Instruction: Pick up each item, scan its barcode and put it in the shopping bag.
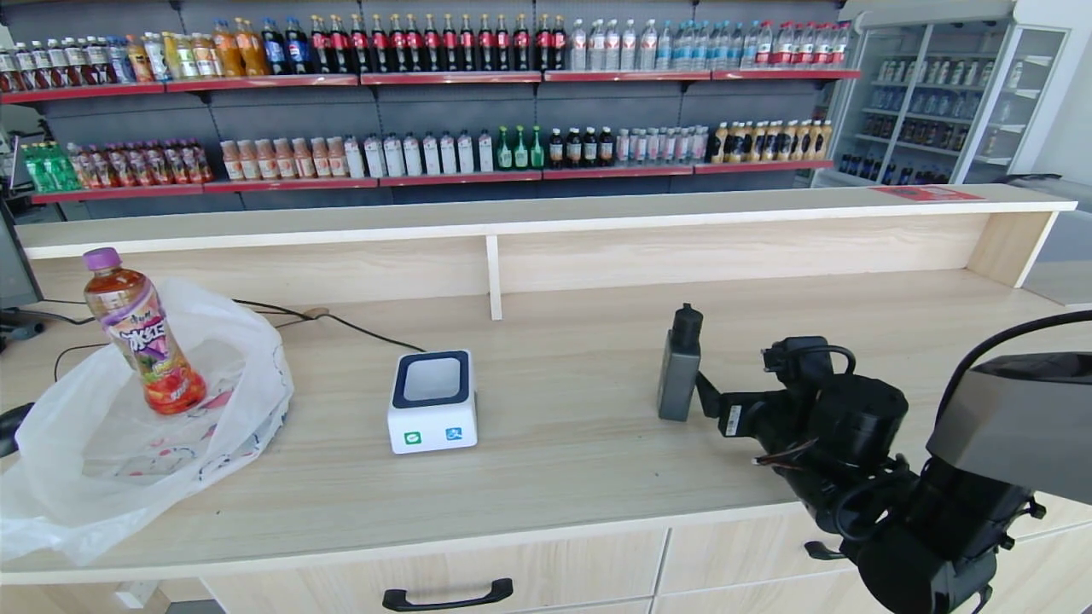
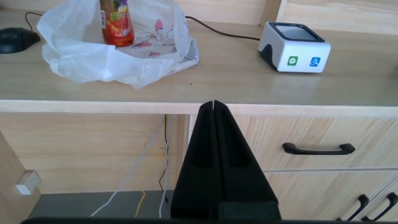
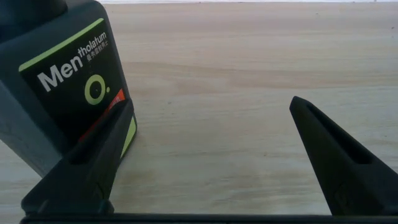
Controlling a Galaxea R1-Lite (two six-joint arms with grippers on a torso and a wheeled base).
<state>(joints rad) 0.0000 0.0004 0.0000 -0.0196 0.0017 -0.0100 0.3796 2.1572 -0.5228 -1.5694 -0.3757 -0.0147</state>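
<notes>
- We see the right gripper (image 3: 210,107) low over the right part of the counter (image 1: 580,452), its jaws released and spread wide.
- The grey bottle (image 1: 679,375) with a black cap stands upright just left of that gripper. From the right wrist view it sits against one finger (image 3: 102,152), not squarely between the two, and we cannot tell whether it truly touches.
- The left gripper (image 2: 214,106) hangs at about the height of the counter top, just off its near edge, its jaws clenched on nothing.
- At the far left of the counter lies the white shopping bag (image 1: 85,477), open. A tea bottle (image 1: 145,341) with a purple cap stands inside it, tilted slightly.
- Between bag and grey bottle we find the white scanner (image 1: 432,401), its dark-framed window facing up, well apart from both.
- A black cable (image 1: 358,328) runs along the counter behind the bag towards the scanner.
- Beyond the counter we see shelves of drinks (image 1: 452,85) and a glass-door fridge (image 1: 930,94) at far right.
</notes>
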